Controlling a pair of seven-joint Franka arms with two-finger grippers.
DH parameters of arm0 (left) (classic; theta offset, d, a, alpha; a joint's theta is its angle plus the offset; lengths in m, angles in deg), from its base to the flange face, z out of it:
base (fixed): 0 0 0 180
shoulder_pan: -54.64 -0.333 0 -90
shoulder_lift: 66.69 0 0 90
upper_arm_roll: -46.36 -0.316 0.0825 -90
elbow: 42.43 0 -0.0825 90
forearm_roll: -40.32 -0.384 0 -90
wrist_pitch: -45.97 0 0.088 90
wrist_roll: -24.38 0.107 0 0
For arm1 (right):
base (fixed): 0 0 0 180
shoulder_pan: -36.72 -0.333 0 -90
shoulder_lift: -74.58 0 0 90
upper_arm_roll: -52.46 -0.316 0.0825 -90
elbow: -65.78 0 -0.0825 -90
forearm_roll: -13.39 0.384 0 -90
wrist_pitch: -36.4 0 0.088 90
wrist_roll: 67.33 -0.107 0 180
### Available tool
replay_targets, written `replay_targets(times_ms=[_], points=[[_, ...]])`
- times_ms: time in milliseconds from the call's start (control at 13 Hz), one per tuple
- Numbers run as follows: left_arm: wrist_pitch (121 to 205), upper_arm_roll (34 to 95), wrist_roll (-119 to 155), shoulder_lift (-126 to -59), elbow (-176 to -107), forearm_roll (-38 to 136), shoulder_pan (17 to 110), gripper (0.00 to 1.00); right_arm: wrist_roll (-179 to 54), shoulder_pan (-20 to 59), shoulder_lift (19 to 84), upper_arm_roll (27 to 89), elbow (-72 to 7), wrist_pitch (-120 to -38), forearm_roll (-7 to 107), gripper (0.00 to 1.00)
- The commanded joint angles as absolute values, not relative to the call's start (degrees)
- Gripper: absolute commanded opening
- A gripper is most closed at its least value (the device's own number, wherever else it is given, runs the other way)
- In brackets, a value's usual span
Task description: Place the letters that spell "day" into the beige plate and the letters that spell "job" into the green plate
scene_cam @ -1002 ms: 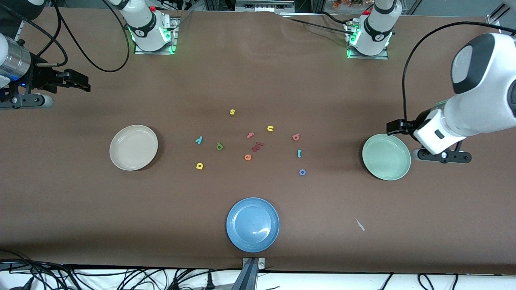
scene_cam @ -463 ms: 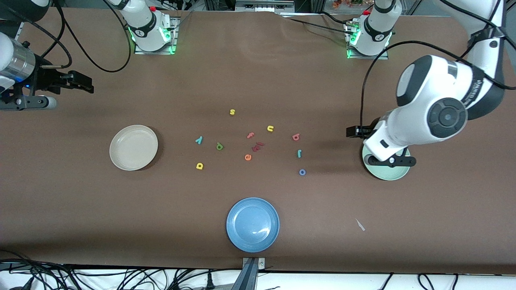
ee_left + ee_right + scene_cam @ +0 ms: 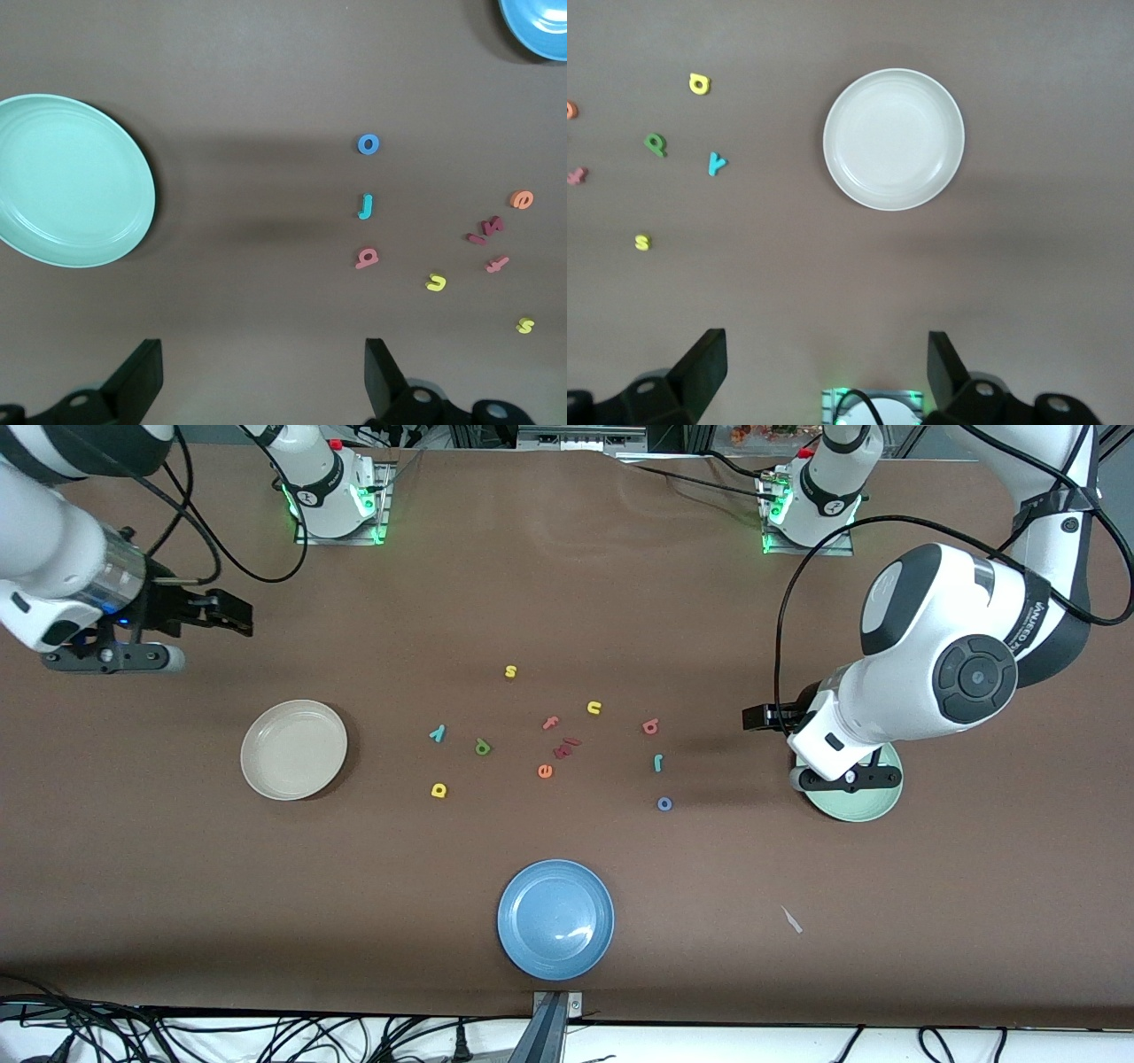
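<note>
Letters (image 3: 545, 771) loose on table: twelve; plates: three; left pincer (image 3: 261, 376), right pincer (image 3: 824, 367) released.

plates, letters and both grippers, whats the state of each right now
beige plate: empty, on the table
green plate: empty, partly under the left arm
blue plate: empty
day letters: loose on the table, none in a plate
job letters: loose on the table, none in a plate
left gripper: open, holding nothing, above the table beside the green plate
right gripper: open, holding nothing, above the table
</note>
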State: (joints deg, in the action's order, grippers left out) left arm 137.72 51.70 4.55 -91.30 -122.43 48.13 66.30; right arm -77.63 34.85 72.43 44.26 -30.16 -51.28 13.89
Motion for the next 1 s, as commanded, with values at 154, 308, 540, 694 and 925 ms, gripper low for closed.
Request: replay_targets(times_ms=[154,308,540,694,925], points=[[137.9,51.4,-0.6,-92.9,-122.6,49.2,68.9,1.00,-89.1,35.0,72.7,37.8,-38.3,-62.4,14.9,1.00],[137.9,51.4,-2.7,-94.6,-122.6,49.2,69.3,1.00,-93.3,35.0,72.7,35.2,-42.9,-68.5,14.9,1.00],[146.4,51.5,-6.5,-98.1,-123.5,49.2,70.2,0.99,-99.1,35.0,70.5,32.2,-46.7,-75.4,14.9,1.00],[149.4,51.5,-9.2,-100.3,-123.3,49.7,70.8,0.99,-101.5,35.0,68.8,30.8,-49.2,-80.5,14.8,1.00],[152.6,51.5,-12.1,-103.1,-124.0,50.0,73.9,0.93,-105.4,32.5,64.9,30.7,-52.5,-88.0,13.8,1.00]])
